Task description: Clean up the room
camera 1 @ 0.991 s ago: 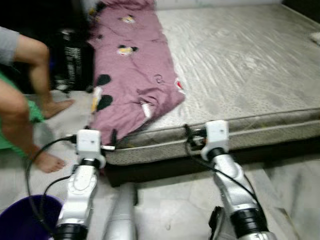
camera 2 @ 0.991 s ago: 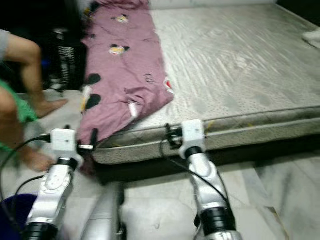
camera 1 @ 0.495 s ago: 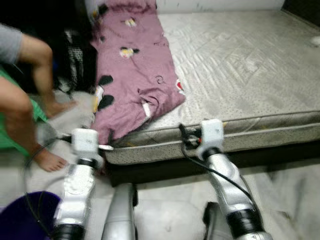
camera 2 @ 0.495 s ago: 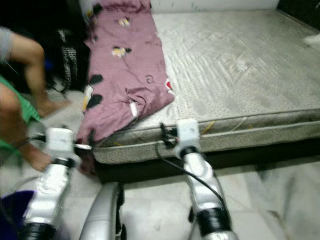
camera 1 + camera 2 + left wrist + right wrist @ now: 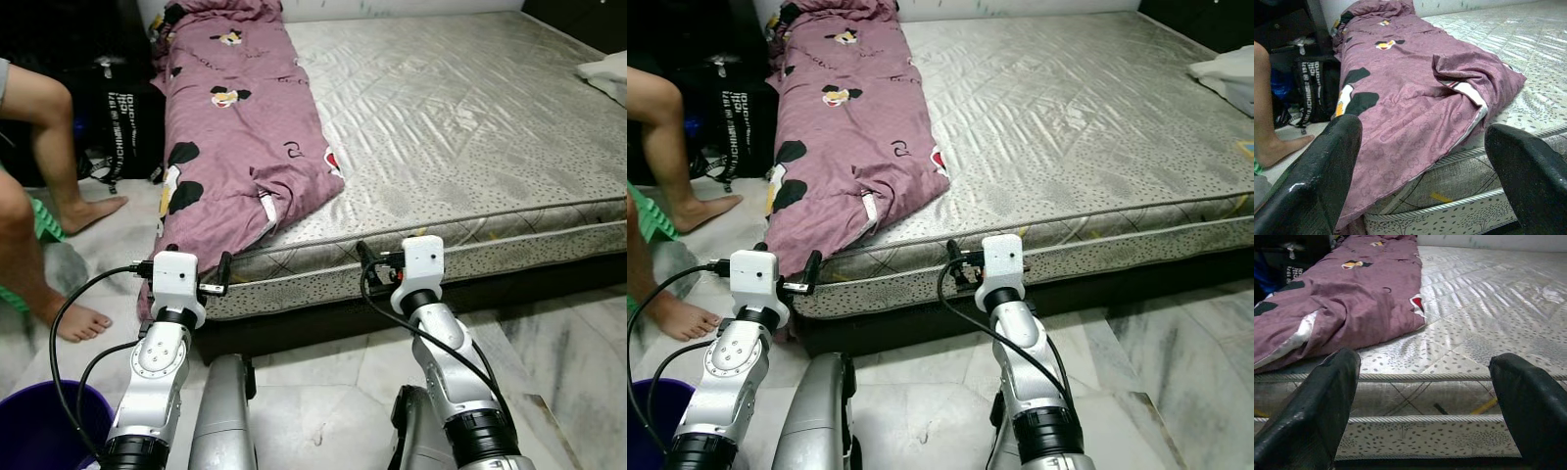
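We see a person's bare legs at nine o'clock, feet flat on the pale stone floor. A black bag stands at ten o'clock. A purple bucket sits at seven o'clock.

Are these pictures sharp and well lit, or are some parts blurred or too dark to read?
Left eye view: sharp, evenly lit; the mattress has a soft sheen, and the corner behind the black bag is very dark. Left wrist view: the purple blanket is clear, while the near black fingers look soft. Right wrist view: the same, with glare on the mattress top.
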Controlling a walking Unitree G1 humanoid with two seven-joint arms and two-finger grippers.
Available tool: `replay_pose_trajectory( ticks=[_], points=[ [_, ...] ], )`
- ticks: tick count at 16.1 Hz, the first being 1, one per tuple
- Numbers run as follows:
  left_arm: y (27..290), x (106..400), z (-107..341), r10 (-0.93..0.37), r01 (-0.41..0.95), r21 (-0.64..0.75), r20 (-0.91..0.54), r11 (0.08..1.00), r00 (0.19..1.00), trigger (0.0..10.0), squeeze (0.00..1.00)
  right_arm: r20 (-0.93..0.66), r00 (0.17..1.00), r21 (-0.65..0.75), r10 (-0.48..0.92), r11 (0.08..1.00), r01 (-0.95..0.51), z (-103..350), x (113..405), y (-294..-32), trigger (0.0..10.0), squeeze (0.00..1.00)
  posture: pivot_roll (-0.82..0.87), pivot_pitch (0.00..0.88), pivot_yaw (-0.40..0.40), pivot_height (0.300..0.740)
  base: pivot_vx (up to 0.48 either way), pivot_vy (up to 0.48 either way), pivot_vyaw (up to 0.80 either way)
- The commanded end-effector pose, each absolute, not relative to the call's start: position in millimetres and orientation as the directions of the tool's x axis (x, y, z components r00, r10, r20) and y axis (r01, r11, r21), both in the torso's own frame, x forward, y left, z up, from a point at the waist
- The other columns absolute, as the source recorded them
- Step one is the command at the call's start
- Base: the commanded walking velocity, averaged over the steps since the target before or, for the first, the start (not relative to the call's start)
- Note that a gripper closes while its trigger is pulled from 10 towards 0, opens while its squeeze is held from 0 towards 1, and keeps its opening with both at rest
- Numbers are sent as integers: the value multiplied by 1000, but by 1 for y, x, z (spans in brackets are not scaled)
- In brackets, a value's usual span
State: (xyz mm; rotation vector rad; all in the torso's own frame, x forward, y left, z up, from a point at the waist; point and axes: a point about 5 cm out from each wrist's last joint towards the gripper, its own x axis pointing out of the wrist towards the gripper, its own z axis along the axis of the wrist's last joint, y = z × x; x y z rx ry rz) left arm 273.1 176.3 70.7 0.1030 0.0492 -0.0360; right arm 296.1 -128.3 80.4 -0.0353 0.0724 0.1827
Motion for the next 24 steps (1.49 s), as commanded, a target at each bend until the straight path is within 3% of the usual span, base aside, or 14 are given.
replay_pose_trajectory(
  ticks=[1,8,18,24],
  points=[
    [177,276,74,-33,37,108,-39,993,999,10000,0,-69,981,-27,180,983,-182,83,298,-128,10000,0,65,0,5,544,296,0,0],
    [177,277,75,-34,38,109,-39,993,999,10000,0,-64,980,-35,188,981,-191,84,299,-127,10000,0,64,0,4,544,295,0,537],
    [176,279,73,-38,44,109,-52,993,998,10000,0,-75,981,-30,178,983,-180,83,301,-128,10000,0,63,0,5,544,309,0,0],
    [175,282,74,-43,49,105,-59,993,997,10000,0,-88,982,-21,166,986,-168,81,301,-130,10000,0,60,0,4,544,0,0,0]
  ],
)
